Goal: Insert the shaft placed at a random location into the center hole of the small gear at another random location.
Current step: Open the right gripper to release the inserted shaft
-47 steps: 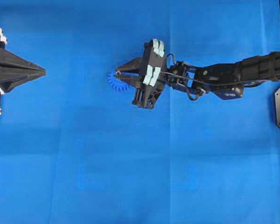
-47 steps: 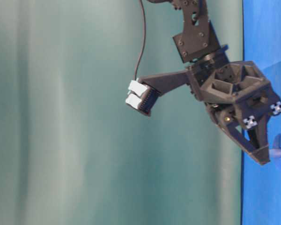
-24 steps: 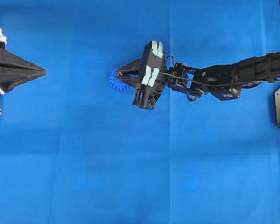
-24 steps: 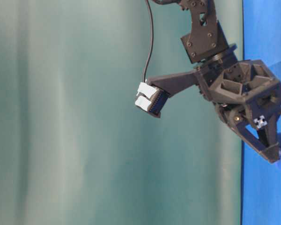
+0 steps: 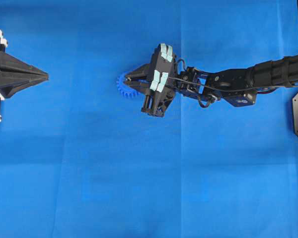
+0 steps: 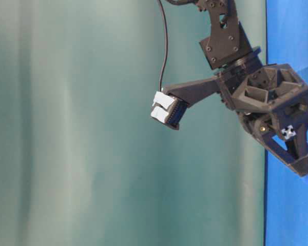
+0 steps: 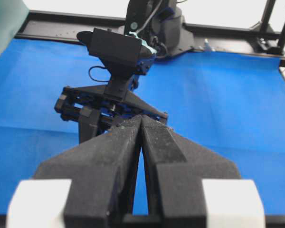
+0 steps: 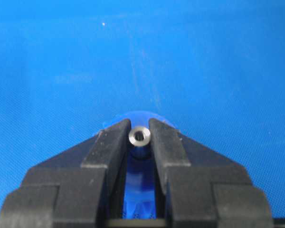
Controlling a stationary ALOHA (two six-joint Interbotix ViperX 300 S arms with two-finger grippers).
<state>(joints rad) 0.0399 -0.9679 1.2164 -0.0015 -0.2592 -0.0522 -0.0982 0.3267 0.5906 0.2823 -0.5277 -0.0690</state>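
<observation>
Just above and left of the middle of the overhead view, the right gripper [image 5: 130, 79] has its tips down over the small gear [image 5: 123, 86], whose blue teeth stick out to the left from under the black fingers. The right wrist view shows why: the shaft [image 8: 139, 136] stands between the two fingertips [image 8: 115, 137] with its shiny round end facing the camera and the blue hub right beneath it, so the pin looks lined up over the center hole, which is hidden from view. Its long axis runs straight down toward the cloth [image 5: 89, 173], end-on to that camera, and upright as far as I can tell. The jaws are narrow, close on either side of the pin; a thin gap seems to show by each flank, so whether they grip it or have begun to let it go I cannot tell. How deep the pin sits in the hub is not visible either; in the table-level view the finger tips cover that spot. Over at the left edge of the overhead view the left gripper [image 5: 42, 76] hangs well apart from the gear, its fingers pressed together on nothing, out of the way of the work.
</observation>
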